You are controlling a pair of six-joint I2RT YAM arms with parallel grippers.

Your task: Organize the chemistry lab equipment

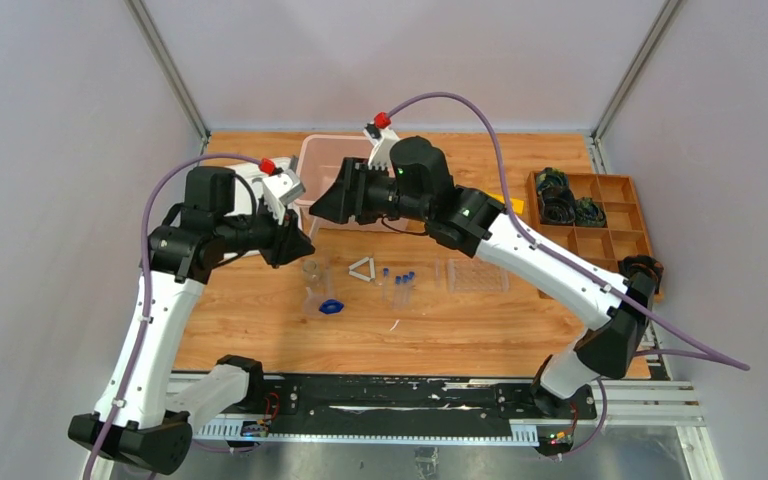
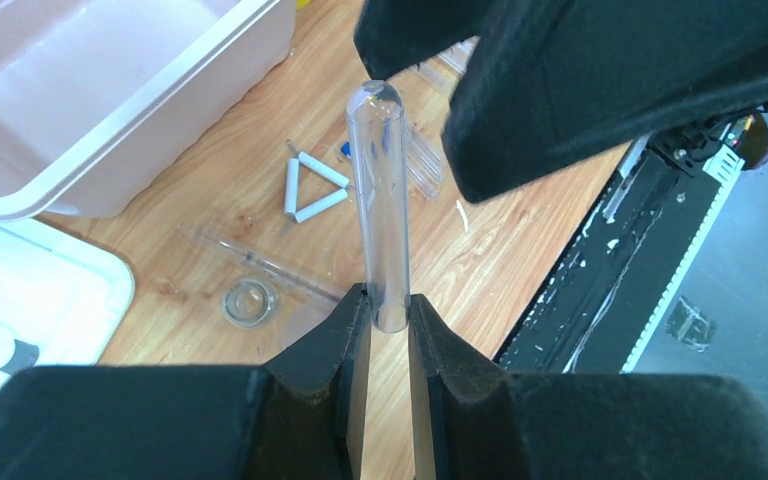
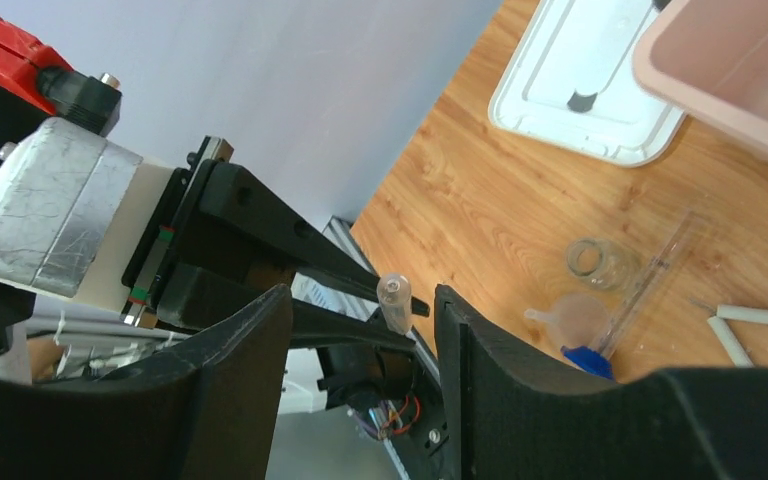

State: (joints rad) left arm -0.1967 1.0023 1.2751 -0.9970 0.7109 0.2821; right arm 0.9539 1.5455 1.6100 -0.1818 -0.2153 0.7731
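Your left pincer (image 2: 388, 305) is closed on the lower end of a clear tube (image 2: 380, 200). The tube stands almost straight out of its fingers, in the air above the table (image 2: 480, 270). Your right pincer (image 3: 363, 300) is open. The round top of the tube sits between its two jaws, nearer to one of them, and as far as I can see it touches neither.

The danger is that the grip is at one end only, so the tube works as a long lever. If a jaw of the right pincer pushes the top sideways, the smooth tube may turn or slip out. Beyond the left pincer's fingertips, on the table, lie the triangle (image 2: 312, 187) and a beaker (image 2: 248, 300). A falling tube could hit them or roll away.
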